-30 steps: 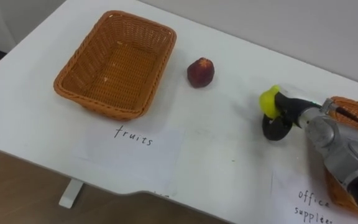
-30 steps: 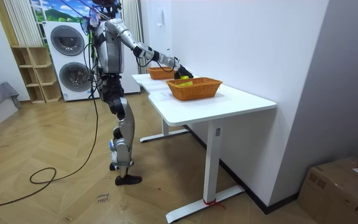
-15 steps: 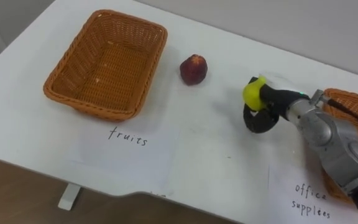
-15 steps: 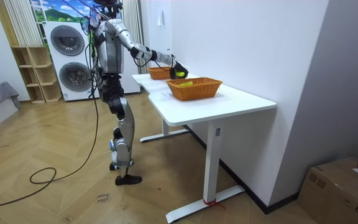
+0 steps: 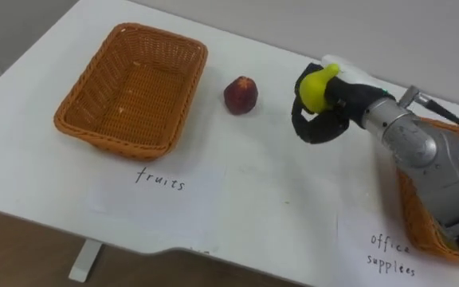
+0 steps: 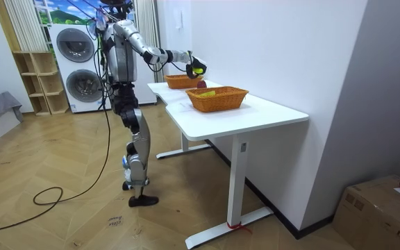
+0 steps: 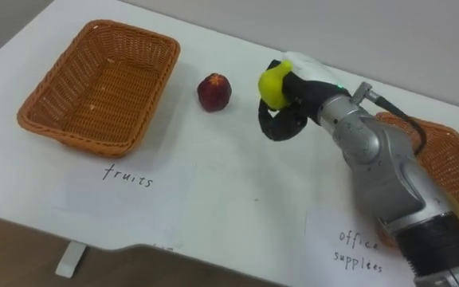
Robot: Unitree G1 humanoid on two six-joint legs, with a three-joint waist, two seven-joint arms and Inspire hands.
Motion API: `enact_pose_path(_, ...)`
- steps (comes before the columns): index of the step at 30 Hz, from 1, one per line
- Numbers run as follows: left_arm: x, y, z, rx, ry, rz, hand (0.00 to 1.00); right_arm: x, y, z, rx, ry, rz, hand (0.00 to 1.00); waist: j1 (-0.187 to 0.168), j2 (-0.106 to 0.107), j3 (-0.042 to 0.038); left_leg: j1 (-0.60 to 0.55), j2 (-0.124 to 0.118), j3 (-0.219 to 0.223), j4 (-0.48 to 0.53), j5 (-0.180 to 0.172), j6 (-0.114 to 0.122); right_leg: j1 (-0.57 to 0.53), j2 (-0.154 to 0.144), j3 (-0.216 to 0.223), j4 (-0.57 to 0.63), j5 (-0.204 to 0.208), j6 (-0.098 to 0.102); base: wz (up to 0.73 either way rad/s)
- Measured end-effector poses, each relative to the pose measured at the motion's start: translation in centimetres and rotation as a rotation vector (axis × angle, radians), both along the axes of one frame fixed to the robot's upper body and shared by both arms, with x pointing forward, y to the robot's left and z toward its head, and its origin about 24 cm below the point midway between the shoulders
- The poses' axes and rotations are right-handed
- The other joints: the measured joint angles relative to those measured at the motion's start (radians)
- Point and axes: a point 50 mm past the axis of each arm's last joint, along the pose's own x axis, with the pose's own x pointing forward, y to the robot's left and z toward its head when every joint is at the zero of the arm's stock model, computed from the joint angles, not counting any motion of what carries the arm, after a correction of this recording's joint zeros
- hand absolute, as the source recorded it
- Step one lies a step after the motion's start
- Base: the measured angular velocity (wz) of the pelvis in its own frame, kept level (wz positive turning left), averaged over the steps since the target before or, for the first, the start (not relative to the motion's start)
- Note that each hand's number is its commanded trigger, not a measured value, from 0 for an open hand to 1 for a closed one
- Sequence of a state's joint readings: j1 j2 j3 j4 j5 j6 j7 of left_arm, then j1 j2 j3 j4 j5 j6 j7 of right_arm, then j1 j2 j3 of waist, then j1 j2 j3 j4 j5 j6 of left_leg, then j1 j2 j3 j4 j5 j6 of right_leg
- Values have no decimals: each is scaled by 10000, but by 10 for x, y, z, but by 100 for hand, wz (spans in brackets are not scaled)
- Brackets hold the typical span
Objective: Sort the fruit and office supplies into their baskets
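Observation:
My right hand (image 5: 347, 102) hangs above the white table (image 5: 261, 199), shut on a yellow fruit (image 5: 317, 85) whose top pokes out above the dark curled fingers (image 5: 315, 132). It hovers just right of a red fruit (image 5: 240, 95) lying on the table. Further left stands the empty wicker fruit basket (image 5: 108, 140), with a paper label reading "fruits" (image 5: 160, 182) in front of it. At the right edge is the office-supplies basket (image 5: 419, 214), partly hidden by my forearm. In the room view I stand at the table's long side with the right hand (image 6: 196, 68) stretched out over it.
A second paper label (image 5: 389, 251) lies before the right basket. The table's front edge runs along the bottom, with wooden floor (image 5: 22, 247) below. A wall lies behind the table. In the room view, washing machines (image 6: 80, 66) and a shelf (image 6: 33, 83) stand behind me.
My right hand has risen from the table with the yellow fruit and moved left, closer to the red fruit. The eye view has shifted a little.

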State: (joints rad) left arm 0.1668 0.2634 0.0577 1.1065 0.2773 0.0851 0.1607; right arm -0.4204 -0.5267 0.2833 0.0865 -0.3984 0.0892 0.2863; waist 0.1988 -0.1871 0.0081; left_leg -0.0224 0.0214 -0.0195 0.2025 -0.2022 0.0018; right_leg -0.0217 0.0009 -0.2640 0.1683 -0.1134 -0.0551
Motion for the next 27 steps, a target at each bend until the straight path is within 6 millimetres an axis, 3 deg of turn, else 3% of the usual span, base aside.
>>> enact_pose_path(2,-4,-1,-1,-36,84,32,0,-1,3,4,-7,-165,126,100,-7,31,24,130,-4,-19,-41,-1,1,103,-4,5,0,-9,15,0)
enact_pose_path(9,-11,-1,-1,-56,180,280,0,-5,13,18,13,-797,561,100,114,-113,-84,172,-33,10,-37,7,11,129,-8,56,-9,-15,22,0)
enact_pose_path(11,-11,-1,-1,-62,180,291,0,-4,12,19,53,-752,456,100,229,-109,-79,231,-40,-33,-38,6,12,194,5,51,-25,-15,23,3)
enact_pose_path(17,-14,0,-1,33,324,422,0,-3,13,22,130,-779,307,100,331,-141,-50,340,-123,-258,-50,11,24,440,-12,-14,-144,-75,98,12)
enact_pose_path(19,-15,0,-1,80,396,456,0,-1,14,25,157,-877,313,100,356,-185,9,328,-152,-379,-50,18,36,466,-14,-101,-158,-77,101,8)
enact_pose_path(27,-15,0,-1,98,356,432,0,4,23,37,338,-1208,541,100,621,-171,98,325,-148,-460,-91,17,39,473,-7,-151,-156,-82,110,3)
